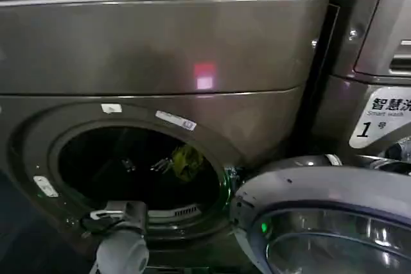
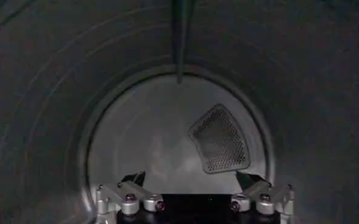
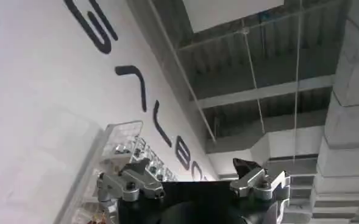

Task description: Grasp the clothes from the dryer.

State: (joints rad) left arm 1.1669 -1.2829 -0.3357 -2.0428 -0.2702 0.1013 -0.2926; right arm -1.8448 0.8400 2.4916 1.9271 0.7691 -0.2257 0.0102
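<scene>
The clothes show in the head view as a bright yellow-green garment (image 1: 187,162) lying deep in the dryer (image 1: 160,49), toward the right side of the round drum mouth (image 1: 138,178); darker cloth may lie beside it in the shadow, but that cannot be made out. The left arm reaches in at the lower rim of the mouth, and the left gripper (image 2: 193,185) sits inside the drum with its two fingers spread wide and nothing between them. From its wrist camera it faces straight down the drum's axis at the pale back wall and the perforated vent (image 2: 219,139), with no cloth ahead of it. So the garment seems to lie off to the robot's right of the gripper's line, and probably level with it or below it; the reach likely needs to swing that way before closing. The left arm is plainly the nearer one. The right gripper (image 3: 193,179) is away from the machine, pointed up at a lettered wall and ceiling beams, its fingers apart and empty. The open door (image 1: 321,216) hangs at lower right.
</scene>
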